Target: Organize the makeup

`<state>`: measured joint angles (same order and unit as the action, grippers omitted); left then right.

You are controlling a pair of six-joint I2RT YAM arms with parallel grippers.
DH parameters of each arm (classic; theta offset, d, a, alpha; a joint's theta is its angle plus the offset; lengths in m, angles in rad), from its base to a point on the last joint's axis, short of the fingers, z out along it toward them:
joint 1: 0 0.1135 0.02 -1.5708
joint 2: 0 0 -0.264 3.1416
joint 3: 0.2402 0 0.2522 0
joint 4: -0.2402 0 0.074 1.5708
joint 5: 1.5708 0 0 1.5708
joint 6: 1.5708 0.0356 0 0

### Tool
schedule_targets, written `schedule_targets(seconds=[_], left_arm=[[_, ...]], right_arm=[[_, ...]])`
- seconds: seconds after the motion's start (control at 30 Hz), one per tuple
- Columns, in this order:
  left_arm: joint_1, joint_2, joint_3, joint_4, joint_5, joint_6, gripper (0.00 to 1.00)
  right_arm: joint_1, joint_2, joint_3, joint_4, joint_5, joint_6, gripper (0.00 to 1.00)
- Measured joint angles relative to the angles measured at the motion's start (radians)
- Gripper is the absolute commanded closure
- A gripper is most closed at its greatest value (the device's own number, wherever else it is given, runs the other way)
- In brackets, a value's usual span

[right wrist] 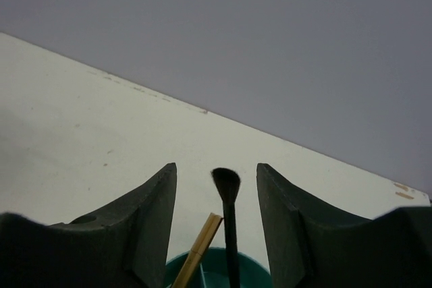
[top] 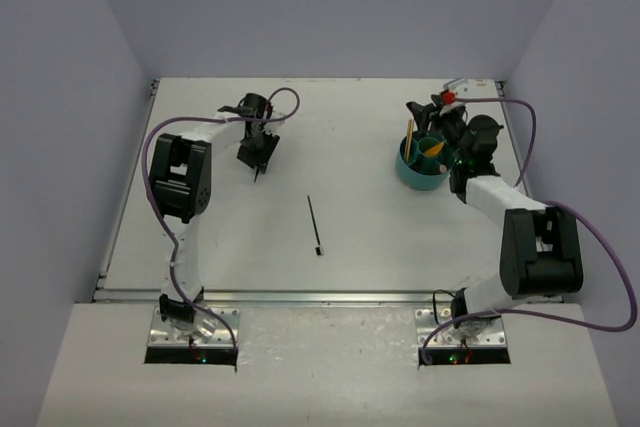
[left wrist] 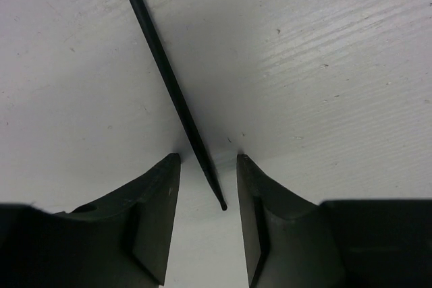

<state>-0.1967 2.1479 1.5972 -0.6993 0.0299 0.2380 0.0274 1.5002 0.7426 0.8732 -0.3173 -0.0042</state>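
A thin black brush [left wrist: 169, 85] lies on the white table, its pointed end between the fingers of my left gripper [left wrist: 208, 160]. The jaws stand open with a gap on each side of the brush. In the top view that gripper [top: 256, 162] is low at the back left. Another thin black brush [top: 314, 224] lies alone mid-table. My right gripper [right wrist: 216, 166] hangs open over the teal container [right wrist: 250, 268]. A black brush [right wrist: 227, 187] and a wooden stick [right wrist: 200, 251] stand up between its fingers, touching neither. An orange wedge [top: 432, 150] sits inside the container [top: 420, 175].
Grey walls close in the table on three sides. The right arm's purple cable [top: 530, 142] loops near the right wall. A metal rail [top: 330, 297] runs along the near edge, by both arm bases.
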Motion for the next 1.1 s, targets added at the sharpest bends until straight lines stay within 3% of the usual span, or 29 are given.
schedule_targets(seconds=[0.07, 0.13, 0.43, 0.6, 0.8, 1.1], left_arm=[[0.000, 0.000, -0.001, 0.001, 0.004, 0.000, 0.92], [0.000, 0.002, -0.001, 0.001, 0.006, -0.001, 1.00], [0.001, 0.003, 0.002, -0.001, 0.068, 0.030, 1.00], [0.008, 0.000, 0.013, -0.060, 0.194, 0.090, 1.00], [0.006, -0.030, 0.137, -0.190, 0.343, 0.139, 1.00], [-0.079, -0.199, 0.181, -0.299, 0.508, 0.198, 1.00]], right_arm=[[0.014, -0.030, -0.005, -0.029, -0.012, -0.028, 0.48], [0.026, -0.058, -0.008, -0.048, -0.027, -0.054, 0.48], [0.064, -0.155, -0.008, -0.164, -0.157, -0.220, 0.47], [0.148, -0.187, 0.022, -0.386, -0.264, -0.488, 0.44], [0.402, -0.187, 0.034, -0.555, -0.191, -0.915, 0.36], [0.625, 0.001, 0.024, -0.442, -0.011, -1.333, 0.37]])
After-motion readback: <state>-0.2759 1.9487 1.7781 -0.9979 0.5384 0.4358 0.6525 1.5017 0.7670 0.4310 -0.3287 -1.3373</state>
